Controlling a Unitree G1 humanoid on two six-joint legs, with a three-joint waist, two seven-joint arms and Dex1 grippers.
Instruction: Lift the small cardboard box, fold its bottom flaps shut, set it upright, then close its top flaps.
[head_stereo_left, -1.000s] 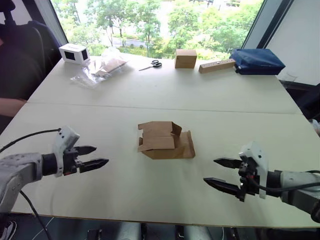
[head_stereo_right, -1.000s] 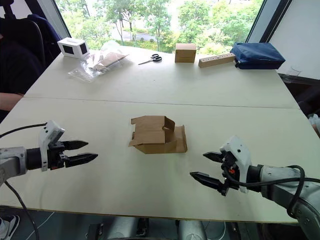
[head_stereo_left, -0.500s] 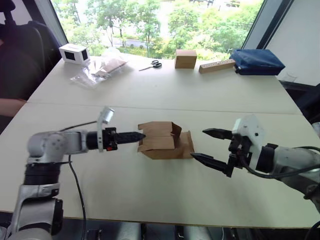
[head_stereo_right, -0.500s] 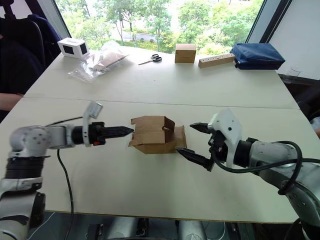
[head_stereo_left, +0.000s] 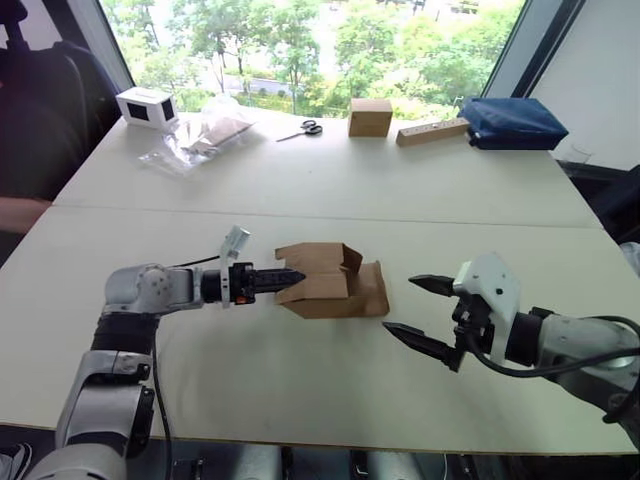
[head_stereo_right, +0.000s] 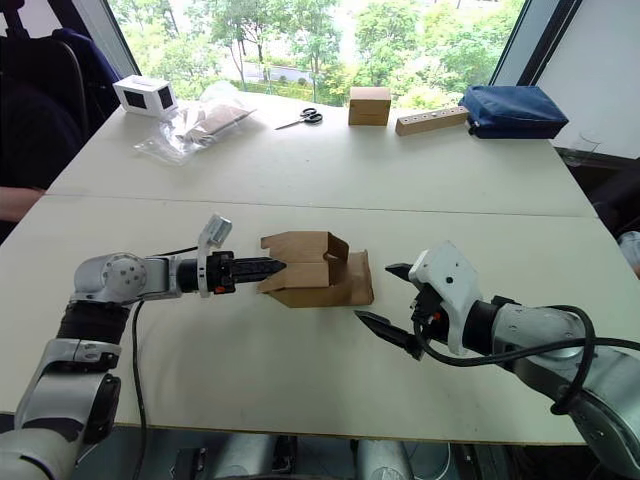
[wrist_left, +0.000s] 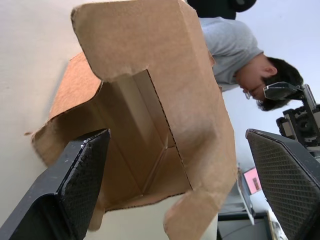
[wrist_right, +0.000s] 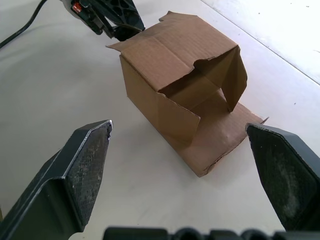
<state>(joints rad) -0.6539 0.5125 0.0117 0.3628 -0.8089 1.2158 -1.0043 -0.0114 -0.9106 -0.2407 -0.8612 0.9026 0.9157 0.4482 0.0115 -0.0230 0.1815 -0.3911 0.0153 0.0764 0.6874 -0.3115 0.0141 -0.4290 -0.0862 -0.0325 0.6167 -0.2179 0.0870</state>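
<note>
The small cardboard box (head_stereo_left: 330, 283) lies on its side mid-table, with flaps hanging open at both ends and one flap flat on the table toward the right. My left gripper (head_stereo_left: 290, 277) is level with the box's left end. In the left wrist view its fingers (wrist_left: 75, 185) stand open, with the box's hollow left end (wrist_left: 150, 100) between and just ahead of them. My right gripper (head_stereo_left: 400, 304) hovers open to the right of the box and nearer the front, clear of it. From the right wrist view the box (wrist_right: 185, 115) sits ahead of the spread fingers (wrist_right: 80, 170).
Along the far edge of the table stand a white box with dark panels (head_stereo_left: 148, 106), a plastic bag (head_stereo_left: 200, 135), scissors (head_stereo_left: 303, 128), a cube-shaped brown box (head_stereo_left: 370, 117), a wooden block (head_stereo_left: 433, 131) and a blue bag (head_stereo_left: 512, 122). A person (wrist_left: 235, 50) is behind the box in the left wrist view.
The left gripper came in from the left toward the box; the right gripper shifted only a little. The left one has since closed in on the box's left end, and the right one is now slightly higher than at first.
</note>
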